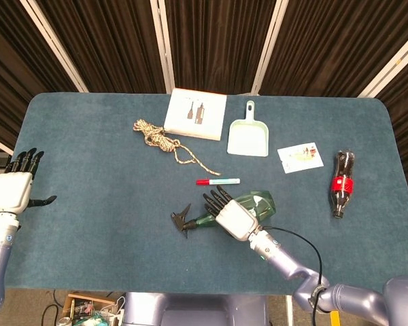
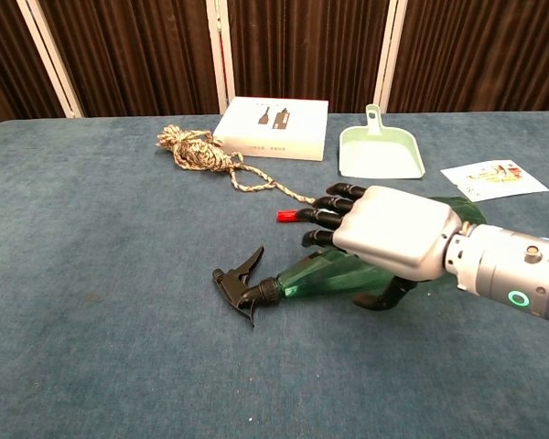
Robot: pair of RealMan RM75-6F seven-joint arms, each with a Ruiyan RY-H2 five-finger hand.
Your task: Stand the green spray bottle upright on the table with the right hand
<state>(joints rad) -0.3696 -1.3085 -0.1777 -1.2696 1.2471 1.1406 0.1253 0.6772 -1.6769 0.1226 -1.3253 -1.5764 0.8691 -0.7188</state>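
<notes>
**Right robot hand over the lying spray bottle**

The translucent green plastic spray bottle with a black trigger head lies on its side on the blue carpeted desk. Its nozzle sticks out to the left of the right robot hand, and its base is hidden behind the wrist in the chest view. That robot hand sits palm down on top of the bottle's body, dark fingers stretched forward and slightly spread, thumb tucked under at the near side. Whether it truly grips the bottle cannot be told.

Just beyond its fingertips lies a white marker with a red cap. Further beyond are a coiled beige rope, a flat white box and a pale green dustpan. On its outer side lie a printed card and a dark cola bottle with a red label.

The left robot hand hovers at the desk's left edge, fingers apart, holding nothing.
</notes>
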